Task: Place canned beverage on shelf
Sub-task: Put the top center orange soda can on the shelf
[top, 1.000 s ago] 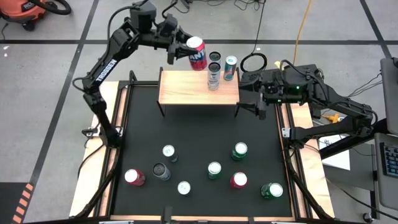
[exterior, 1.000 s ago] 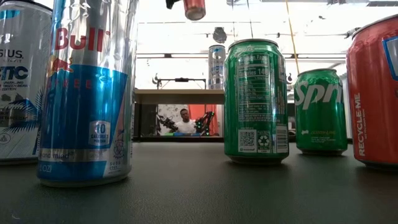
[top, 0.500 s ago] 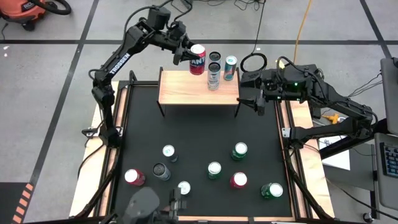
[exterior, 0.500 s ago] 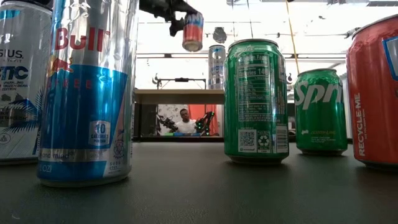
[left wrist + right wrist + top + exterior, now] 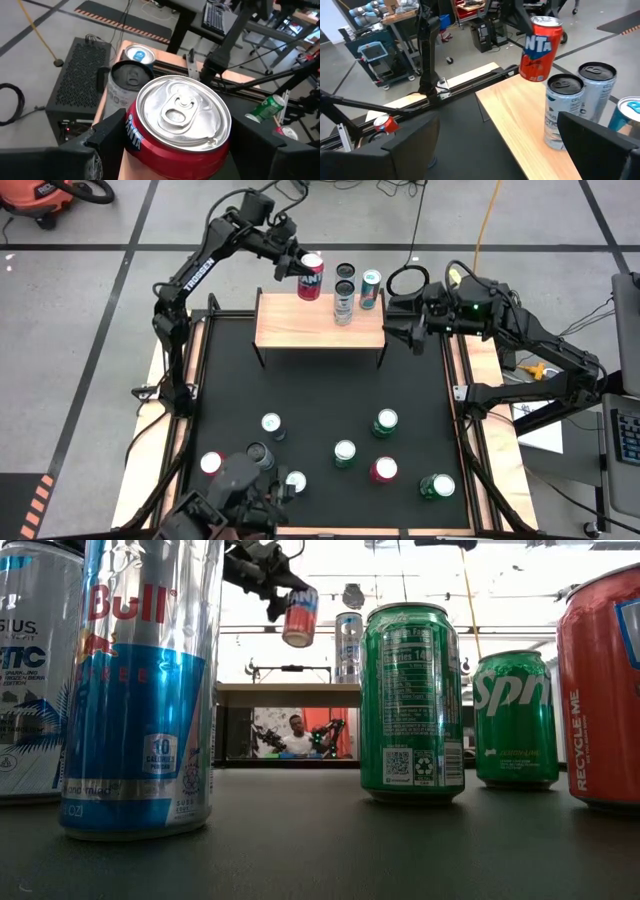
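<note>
Lowered and tilted since a moment ago, the red can (image 5: 311,276) hangs clamped in the left gripper (image 5: 297,268), just above the shelf (image 5: 290,325) (not touching). Three cans (image 5: 345,292) stand beside it; release looks near. Right gripper (image 5: 398,332) waits spread wide.

You had the light-wood shelf (image 5: 300,326) standing at the black table's (image 5: 310,395) far edge, three cans (image 5: 345,292) upright along its back right; eight cans (image 5: 344,453) stood scattered on the table's near half.

Seen from above the black table (image 5: 320,395), an orange vacuum (image 5: 50,200) sits at 10 o'clock, a yellow cable (image 5: 487,220) at 1, and a coiled black cable (image 5: 408,280) just inside it. Paper (image 5: 540,425) lies at 3 and striped tape (image 5: 35,500) at 8. A person (image 5: 296,740) sits in the room beyond.
</note>
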`<state>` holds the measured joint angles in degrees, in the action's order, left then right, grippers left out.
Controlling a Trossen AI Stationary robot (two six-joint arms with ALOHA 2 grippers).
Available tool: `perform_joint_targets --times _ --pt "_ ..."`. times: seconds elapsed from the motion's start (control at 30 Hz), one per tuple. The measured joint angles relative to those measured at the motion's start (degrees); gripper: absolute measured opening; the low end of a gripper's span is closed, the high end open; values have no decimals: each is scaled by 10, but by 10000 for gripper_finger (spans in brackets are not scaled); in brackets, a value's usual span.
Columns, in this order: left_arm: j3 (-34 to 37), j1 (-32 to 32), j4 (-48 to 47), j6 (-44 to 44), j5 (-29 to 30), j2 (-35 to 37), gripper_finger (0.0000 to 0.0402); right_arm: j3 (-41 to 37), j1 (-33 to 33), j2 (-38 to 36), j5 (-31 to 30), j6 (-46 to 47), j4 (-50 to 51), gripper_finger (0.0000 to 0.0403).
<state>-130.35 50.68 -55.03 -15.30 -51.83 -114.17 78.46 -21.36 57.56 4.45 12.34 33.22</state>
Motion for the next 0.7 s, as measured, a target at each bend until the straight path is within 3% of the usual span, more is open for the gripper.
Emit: perform_joint_targets --times 0.4,0.6,0.7 --pt "104 19 10 -22 -55 -1 277 0 -12 3 -2 4 -18 381" --pt "117 14 46 -35 -52 -1 277 0 -12 8 -2 4 -17 381" --pt "117 13 53 -49 -21 -1 277 0 -12 11 -2 5 -17 381"
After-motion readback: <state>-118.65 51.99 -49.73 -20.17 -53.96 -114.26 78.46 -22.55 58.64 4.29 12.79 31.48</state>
